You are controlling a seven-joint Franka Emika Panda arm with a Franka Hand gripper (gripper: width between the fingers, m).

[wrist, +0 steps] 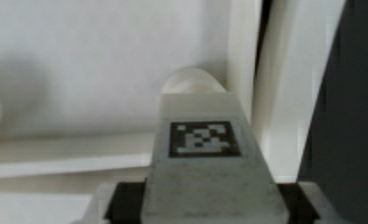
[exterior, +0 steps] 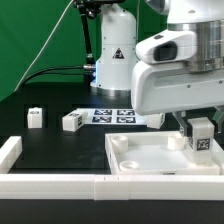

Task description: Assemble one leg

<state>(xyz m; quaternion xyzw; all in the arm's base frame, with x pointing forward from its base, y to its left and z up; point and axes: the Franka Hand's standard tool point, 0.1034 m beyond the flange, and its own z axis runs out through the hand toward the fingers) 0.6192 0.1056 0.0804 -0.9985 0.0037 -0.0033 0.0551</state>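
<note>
My gripper (exterior: 203,133) is shut on a leg (exterior: 203,140), a small white block with a black-and-white tag facing out. I hold it upright over the near right corner of the large white square piece (exterior: 150,160). In the wrist view the leg (wrist: 204,120) fills the middle between my dark fingers (wrist: 128,200). Its far end sits at the square piece's rim (wrist: 92,150), near a corner. Whether it touches there I cannot tell. Two more legs (exterior: 35,117) (exterior: 72,121) lie on the black table at the exterior view's left.
The marker board (exterior: 112,114) lies behind the square piece near the robot base (exterior: 112,60). A low white wall (exterior: 60,184) runs along the table's front edge, with a white block (exterior: 10,150) at the left.
</note>
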